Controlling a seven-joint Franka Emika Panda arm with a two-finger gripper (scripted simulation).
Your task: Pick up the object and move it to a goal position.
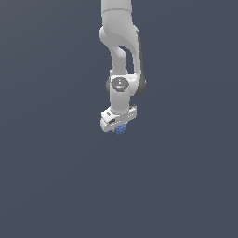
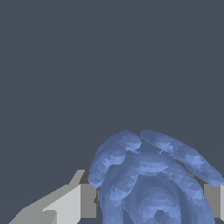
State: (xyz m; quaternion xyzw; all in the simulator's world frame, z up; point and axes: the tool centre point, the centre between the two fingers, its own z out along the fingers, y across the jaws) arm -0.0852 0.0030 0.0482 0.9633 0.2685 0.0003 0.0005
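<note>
Exterior view: white Panda gripper (image 1: 120,128) points straight down, small bumpy blue roundish lump (image 1: 121,129) pinched at its tip. Wrist view: grey fingers (image 2: 87,200) clamp the lump from both sides, probably for carrying. No goal marker visible.

Plain dark slate-blue backdrop (image 1: 46,176), featureless, evenly lit, no visible floor line

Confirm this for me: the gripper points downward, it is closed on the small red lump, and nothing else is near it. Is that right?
Not quite: the lump is blue, not red. The wrist view shows its bumpy blue surface sitting between the two fingers, and the exterior view shows the same blue under the gripper. The rest stands: the gripper points down, is closed on the lump, and nothing else shows nearby.
</note>
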